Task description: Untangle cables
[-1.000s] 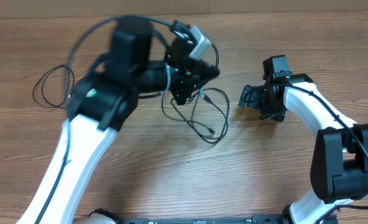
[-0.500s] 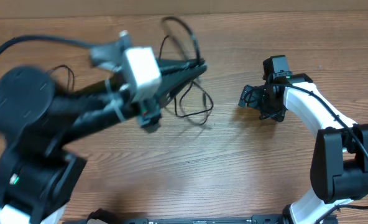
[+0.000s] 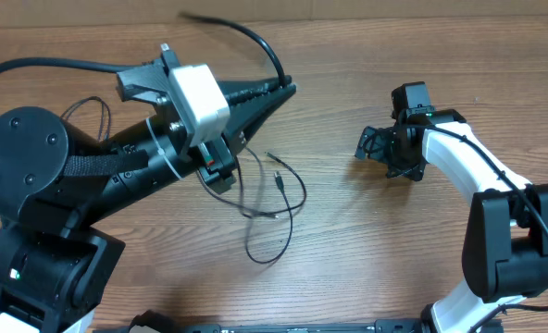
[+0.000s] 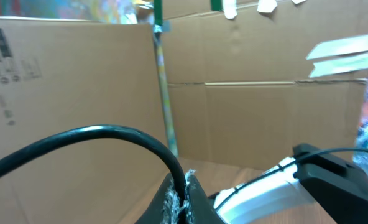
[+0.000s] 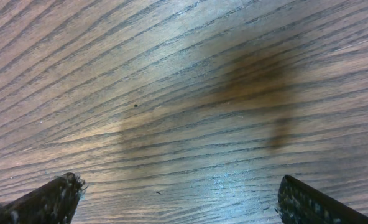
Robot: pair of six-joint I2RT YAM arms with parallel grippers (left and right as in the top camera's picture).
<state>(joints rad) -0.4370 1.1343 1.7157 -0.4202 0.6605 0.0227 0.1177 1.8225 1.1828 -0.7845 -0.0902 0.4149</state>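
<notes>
My left gripper [image 3: 288,90] is raised well above the table and is shut on a black cable [image 3: 255,42] that arcs up and back to the left. In the left wrist view the same cable [image 4: 103,129] curves down into the closed jaws of the left gripper [image 4: 183,186]. More thin black cables [image 3: 302,192] lie in loose loops on the wood below it, with small plug ends showing. Another thin loop [image 3: 100,116] peeks out behind the left arm. My right gripper [image 3: 371,143] stands open low over bare wood; the right wrist view shows nothing between its fingers [image 5: 47,202].
The wooden table [image 3: 394,240] runs back to a cardboard wall [image 4: 78,74]. The raised left arm [image 3: 61,185] fills the left half of the overhead view and hides part of the table. The right arm [image 3: 459,166] bends along the right side.
The left arm has risen and swung with the cable in its jaws. The held cable now arcs up to the left, and the loose loops have dropped and spread toward the front. The right arm is still.
</notes>
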